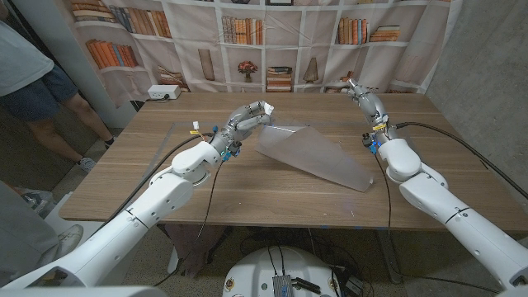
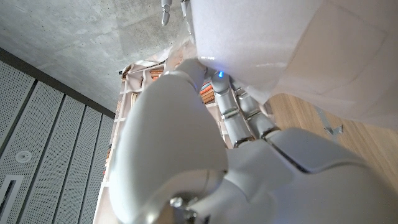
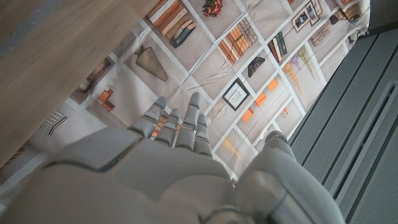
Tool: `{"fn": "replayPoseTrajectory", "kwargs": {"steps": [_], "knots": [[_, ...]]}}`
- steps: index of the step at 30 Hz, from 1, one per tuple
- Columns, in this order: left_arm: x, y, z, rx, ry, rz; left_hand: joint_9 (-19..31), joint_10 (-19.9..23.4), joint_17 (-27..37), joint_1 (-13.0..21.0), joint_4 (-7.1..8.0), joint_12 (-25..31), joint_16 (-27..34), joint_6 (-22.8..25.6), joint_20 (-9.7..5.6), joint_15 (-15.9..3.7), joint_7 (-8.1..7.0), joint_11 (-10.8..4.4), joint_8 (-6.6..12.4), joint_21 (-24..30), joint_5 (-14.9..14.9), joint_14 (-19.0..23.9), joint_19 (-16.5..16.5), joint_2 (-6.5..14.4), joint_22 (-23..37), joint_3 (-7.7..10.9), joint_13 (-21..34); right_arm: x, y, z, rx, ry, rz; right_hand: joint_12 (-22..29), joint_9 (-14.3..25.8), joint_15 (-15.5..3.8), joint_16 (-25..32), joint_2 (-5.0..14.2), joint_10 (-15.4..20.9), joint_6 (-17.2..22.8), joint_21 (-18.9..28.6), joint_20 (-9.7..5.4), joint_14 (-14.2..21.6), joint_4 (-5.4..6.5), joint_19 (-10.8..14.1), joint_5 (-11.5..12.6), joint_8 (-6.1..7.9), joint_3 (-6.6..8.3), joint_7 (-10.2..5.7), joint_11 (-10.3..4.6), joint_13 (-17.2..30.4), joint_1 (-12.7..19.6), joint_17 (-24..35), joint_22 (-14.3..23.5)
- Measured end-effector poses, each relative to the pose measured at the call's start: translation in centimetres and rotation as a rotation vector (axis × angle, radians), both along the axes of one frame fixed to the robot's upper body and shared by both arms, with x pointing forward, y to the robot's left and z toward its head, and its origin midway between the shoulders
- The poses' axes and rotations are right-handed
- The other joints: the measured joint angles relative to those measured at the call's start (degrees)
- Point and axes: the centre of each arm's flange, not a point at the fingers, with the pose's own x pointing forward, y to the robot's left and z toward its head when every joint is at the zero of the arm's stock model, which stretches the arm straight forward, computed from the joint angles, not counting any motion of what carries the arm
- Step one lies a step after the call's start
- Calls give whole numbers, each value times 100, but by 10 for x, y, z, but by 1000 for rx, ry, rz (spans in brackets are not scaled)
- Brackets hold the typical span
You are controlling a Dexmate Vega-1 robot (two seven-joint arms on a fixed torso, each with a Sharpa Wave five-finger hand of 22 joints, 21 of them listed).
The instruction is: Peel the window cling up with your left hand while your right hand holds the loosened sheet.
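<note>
A translucent window cling sheet [image 1: 318, 157] lies across the middle of the wooden table [image 1: 247, 194]. Its far left edge is lifted and curls up, while its near right corner stays on the wood. My left hand [image 1: 252, 115] grips that raised edge. In the left wrist view the white sheet [image 2: 286, 50] hangs just past the fingers [image 2: 236, 118]. My right hand [image 1: 363, 99] hovers over the far right of the table, fingers straight and apart, well clear of the sheet and holding nothing. In the right wrist view its fingers [image 3: 180, 127] point toward the bookshelf backdrop.
A person [image 1: 29, 78] stands beyond the table's left end. A white power strip [image 1: 162, 93] sits behind the far left edge. A thin clear strip [image 1: 175, 139] lies on the table's left part. Cables run along both forearms.
</note>
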Motion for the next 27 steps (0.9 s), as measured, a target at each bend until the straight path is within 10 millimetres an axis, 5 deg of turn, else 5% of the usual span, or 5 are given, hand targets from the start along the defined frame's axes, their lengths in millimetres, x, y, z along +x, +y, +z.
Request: {"fn": "replayPoseTrajectory", "kwargs": {"steps": [7,27], "knots": [[3,-3,2,-24,-34,-23,8,-59,1,0,-17,81,1,0,-20,-11,0,-1,0,44,0,-52,-20,0,-27,16,41,-18,12,2,-100,-37,-71,67,0,0,5,27,128,112,88,-105,178,-151,291,0,0,72,-50,-123,32,174,1,0],[12,-3,2,-74,-30,-13,-37,-102,-4,-52,-15,180,90,1,-23,20,0,-44,44,177,-1,-83,-104,-52,-159,111,-27,-50,34,10,-176,-148,-96,200,28,-8,38,48,353,236,88,-144,396,-355,409,0,30,183,-175,-225,104,591,2,27]]}}
